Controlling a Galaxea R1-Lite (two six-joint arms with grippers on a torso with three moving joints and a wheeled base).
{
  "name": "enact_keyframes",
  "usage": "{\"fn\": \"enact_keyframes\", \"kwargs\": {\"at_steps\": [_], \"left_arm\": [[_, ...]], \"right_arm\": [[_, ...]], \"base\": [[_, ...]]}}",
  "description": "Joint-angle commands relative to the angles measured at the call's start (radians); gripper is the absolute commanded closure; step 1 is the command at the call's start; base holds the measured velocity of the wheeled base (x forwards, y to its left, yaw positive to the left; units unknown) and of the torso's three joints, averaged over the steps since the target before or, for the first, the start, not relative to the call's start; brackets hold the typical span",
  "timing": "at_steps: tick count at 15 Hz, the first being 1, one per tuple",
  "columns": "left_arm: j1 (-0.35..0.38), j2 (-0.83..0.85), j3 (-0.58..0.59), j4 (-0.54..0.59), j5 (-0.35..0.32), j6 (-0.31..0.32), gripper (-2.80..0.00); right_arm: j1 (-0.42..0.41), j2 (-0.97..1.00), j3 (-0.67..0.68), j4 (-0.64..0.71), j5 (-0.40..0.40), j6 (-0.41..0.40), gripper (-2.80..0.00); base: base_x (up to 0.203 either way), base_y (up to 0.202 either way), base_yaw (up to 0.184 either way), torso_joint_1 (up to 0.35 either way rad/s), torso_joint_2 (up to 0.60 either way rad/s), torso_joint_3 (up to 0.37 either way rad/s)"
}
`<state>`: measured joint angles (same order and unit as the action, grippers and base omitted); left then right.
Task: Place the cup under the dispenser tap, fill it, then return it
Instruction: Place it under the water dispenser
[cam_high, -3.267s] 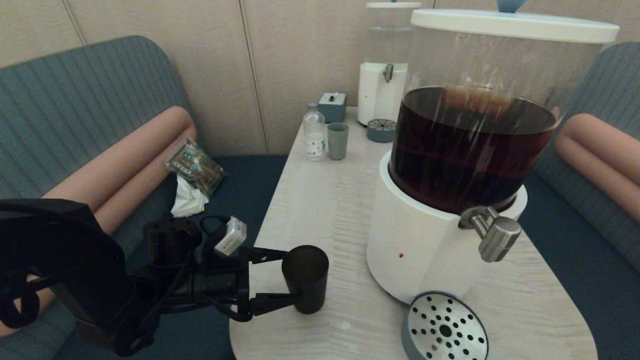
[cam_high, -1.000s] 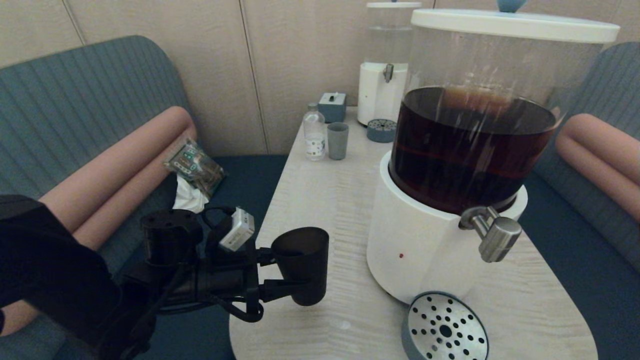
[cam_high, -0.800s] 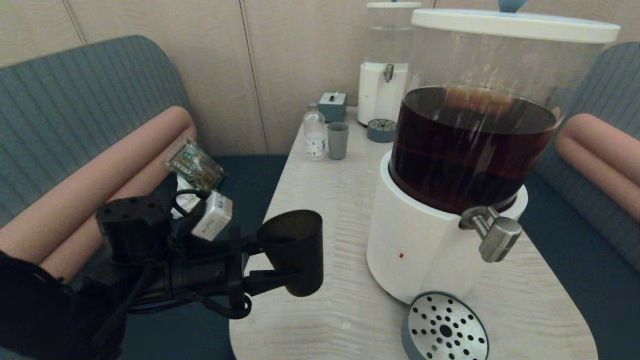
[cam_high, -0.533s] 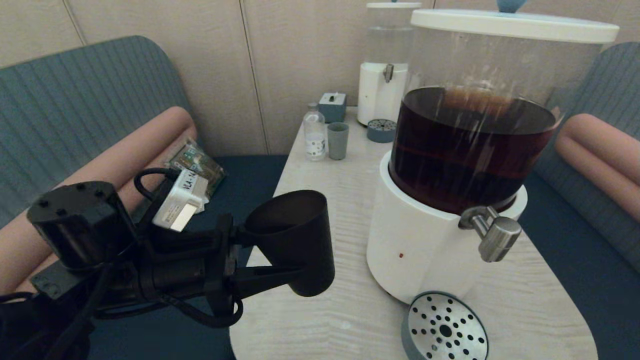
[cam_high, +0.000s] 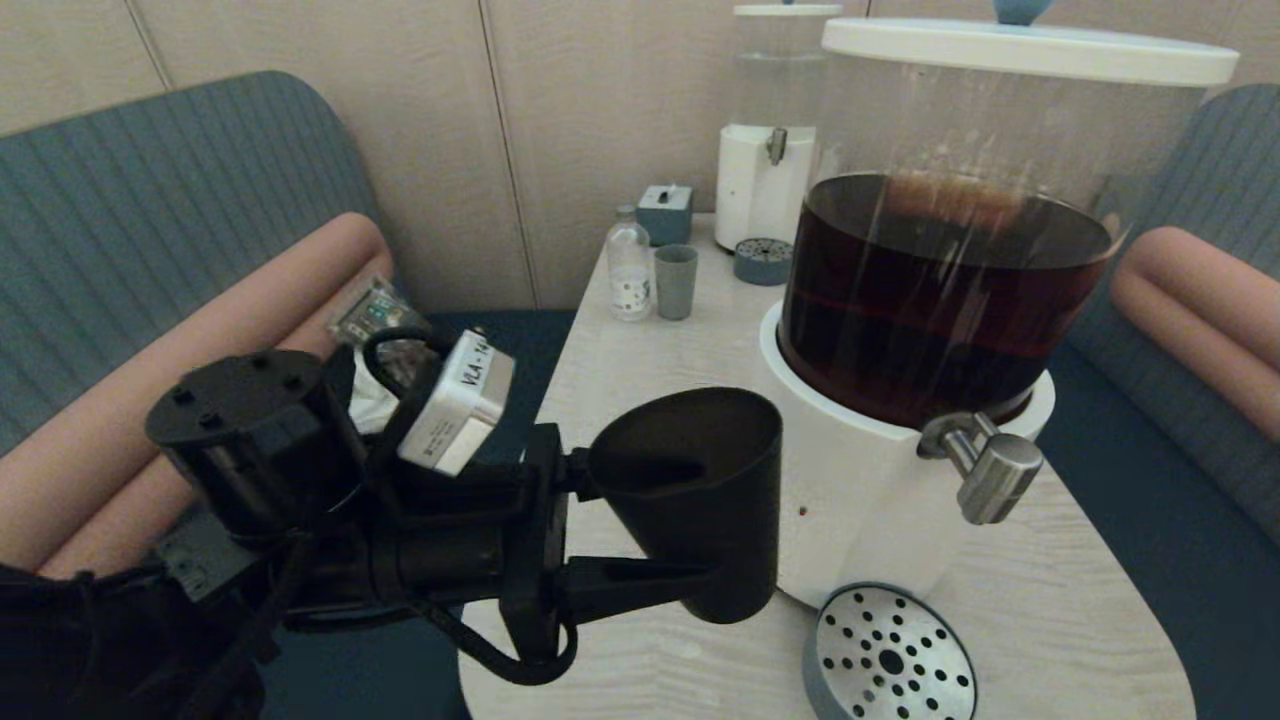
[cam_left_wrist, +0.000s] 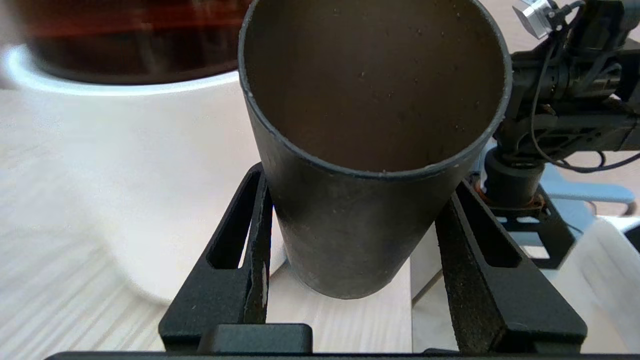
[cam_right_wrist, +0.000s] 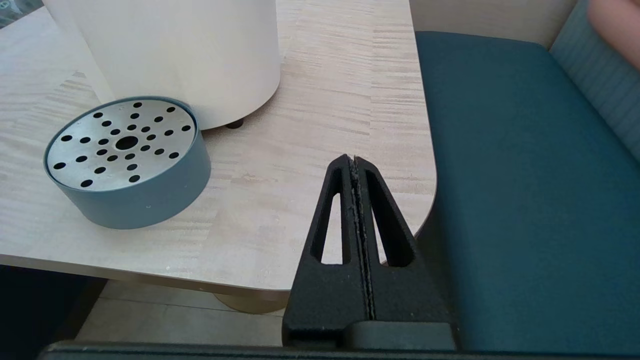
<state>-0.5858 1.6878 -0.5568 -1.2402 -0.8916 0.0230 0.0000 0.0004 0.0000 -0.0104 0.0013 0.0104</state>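
My left gripper (cam_high: 655, 520) is shut on the dark cup (cam_high: 700, 500), holding it upright in the air above the table, in front of the white base (cam_high: 850, 500) of the big dispenser. In the left wrist view the cup (cam_left_wrist: 350, 220) sits between both fingers (cam_left_wrist: 252, 235) and looks empty. The steel dispenser tap (cam_high: 985, 465) sticks out to the right of the cup, at about the height of its rim. Below the tap stands the round drip tray (cam_high: 890, 655). My right gripper (cam_right_wrist: 354, 165) is shut on nothing, low by the table's near right corner.
The big tank (cam_high: 950, 270) holds dark brown liquid. At the far end of the table (cam_high: 660, 400) stand a smaller clear dispenser (cam_high: 770, 130), a pale grey-green tumbler (cam_high: 675, 282), a small bottle (cam_high: 629, 265) and a grey box (cam_high: 665, 213). Blue sofas flank the table on both sides.
My left gripper has lifted the cup off the table and carried it to the right, from the table's left edge to just in front of the dispenser's base.
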Motion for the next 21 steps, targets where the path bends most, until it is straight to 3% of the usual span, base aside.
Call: {"fn": "enact_keyframes", "kwargs": {"at_steps": [1, 6, 10, 21], "left_arm": [[-0.034, 0.075, -0.025, -0.007, -0.001, 0.000, 0.00], [-0.066, 0.219, -0.074, -0.008, 0.044, 0.003, 0.00], [-0.087, 0.311, -0.187, -0.002, 0.048, 0.002, 0.00], [-0.194, 0.433, -0.283, 0.001, 0.087, -0.019, 0.00]], "right_arm": [[0.000, -0.005, 0.008, 0.000, 0.000, 0.000, 0.00], [0.000, -0.005, 0.008, 0.000, 0.000, 0.000, 0.00], [0.000, -0.005, 0.008, 0.000, 0.000, 0.000, 0.00], [0.000, -0.005, 0.008, 0.000, 0.000, 0.000, 0.00]], "base": [[0.000, 0.000, 0.000, 0.000, 0.00, 0.000], [0.000, 0.000, 0.000, 0.000, 0.00, 0.000], [0.000, 0.000, 0.000, 0.000, 0.00, 0.000], [0.000, 0.000, 0.000, 0.000, 0.00, 0.000]]}}
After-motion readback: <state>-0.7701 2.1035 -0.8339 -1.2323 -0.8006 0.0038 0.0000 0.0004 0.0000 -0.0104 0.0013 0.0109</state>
